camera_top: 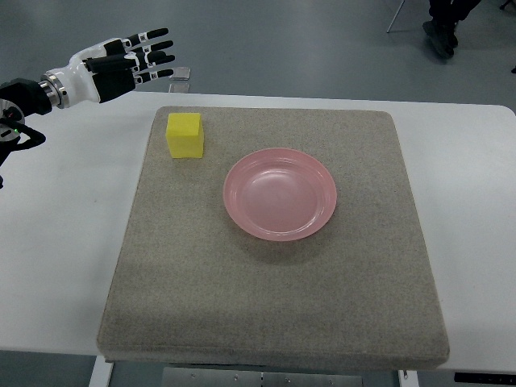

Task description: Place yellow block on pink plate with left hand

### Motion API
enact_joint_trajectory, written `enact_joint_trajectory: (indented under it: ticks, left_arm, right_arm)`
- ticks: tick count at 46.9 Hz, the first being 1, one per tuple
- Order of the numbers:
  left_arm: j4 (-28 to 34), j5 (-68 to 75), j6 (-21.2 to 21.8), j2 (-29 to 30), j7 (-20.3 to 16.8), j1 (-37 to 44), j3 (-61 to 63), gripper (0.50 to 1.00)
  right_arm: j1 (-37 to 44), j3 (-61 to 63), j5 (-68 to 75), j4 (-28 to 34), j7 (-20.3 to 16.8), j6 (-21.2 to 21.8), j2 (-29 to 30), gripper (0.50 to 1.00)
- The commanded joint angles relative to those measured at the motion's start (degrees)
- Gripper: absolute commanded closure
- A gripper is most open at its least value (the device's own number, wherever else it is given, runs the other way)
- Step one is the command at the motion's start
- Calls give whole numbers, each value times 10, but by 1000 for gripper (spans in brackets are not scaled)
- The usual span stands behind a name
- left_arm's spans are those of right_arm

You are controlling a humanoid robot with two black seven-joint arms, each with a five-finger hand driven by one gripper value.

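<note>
A white table (pixel 56 242) fills most of the frame, and on it lies a large grey felt mat (pixel 274 298) that covers the centre. Near the middle of the mat, slightly right, sits the pink plate (pixel 280 193), with nothing in it. The yellow block (pixel 185 135) rests on the mat in the upper left, beside the plate's upper-left side but apart from it. In the upper left corner of the frame the left hand (pixel 121 63) hangs above the table's far edge, fingers (pixel 153 55) stretched out and slightly spread, holding nothing, well clear of the block
</note>
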Motion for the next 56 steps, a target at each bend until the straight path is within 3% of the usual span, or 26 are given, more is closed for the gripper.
enact_joint_trajectory:
  ticks: [1, 11, 26, 34, 45, 56]
  left_arm:
    - [0, 99, 2, 0, -24, -6, 0, 506]
    - [-17, 314, 9, -1, -78, -22, 6, 506]
    - [-48, 543, 24, -10, -81, -44, 11, 506]
    - [-52, 606, 26, -35, -81, -47, 18, 508]
    - [-53, 701, 69, -68, -81, -51, 31, 506]
    - [-51, 738, 73, -77, -81, -51, 45, 506]
  right_arm:
    - [0, 0, 0, 0, 0, 0, 0, 576]
    - [0, 0, 0, 0, 0, 0, 0, 576]
    - [0, 0, 0, 0, 0, 0, 0, 576]
    - [0, 0, 0, 0, 0, 0, 0, 576]
    - [0, 0, 0, 0, 0, 0, 0, 576]
    - [0, 0, 0, 0, 0, 0, 0, 576]
